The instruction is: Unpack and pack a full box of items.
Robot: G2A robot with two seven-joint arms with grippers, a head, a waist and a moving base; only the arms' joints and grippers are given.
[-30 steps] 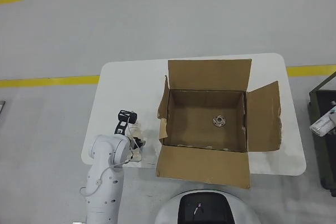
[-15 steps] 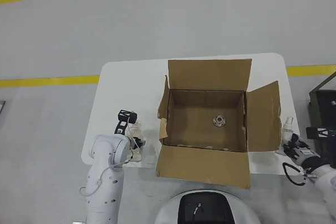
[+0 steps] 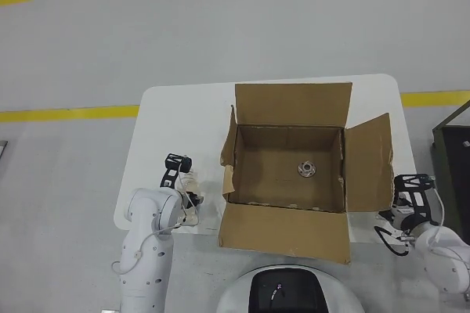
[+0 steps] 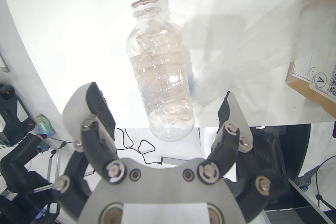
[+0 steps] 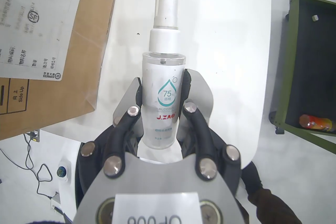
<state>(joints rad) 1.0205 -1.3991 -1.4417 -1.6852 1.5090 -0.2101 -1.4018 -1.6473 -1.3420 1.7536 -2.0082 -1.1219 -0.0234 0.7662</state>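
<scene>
An open cardboard box (image 3: 290,168) stands in the middle of the white table (image 3: 188,117), with one small round metal part (image 3: 306,167) on its floor. My left gripper (image 4: 165,109) is open over the table's left front, left of the box (image 3: 176,164). A clear plastic bottle (image 4: 157,70) with a white cap lies just ahead of it, base end toward the fingers. My right gripper (image 5: 163,83) is shut on a white spray bottle (image 5: 162,72) with a clear cap, above the table's right front by the box's right flap (image 3: 413,188).
A dark green rack (image 3: 458,149) stands off the table's right edge, and an orange bottle (image 5: 316,123) lies in it. The box's flaps are folded out on all sides. A yellow floor line (image 3: 63,114) runs behind the table.
The right arm has come from over the green rack to the table's right front, carrying the spray bottle. The left arm and the clear bottle have stayed where they were.
</scene>
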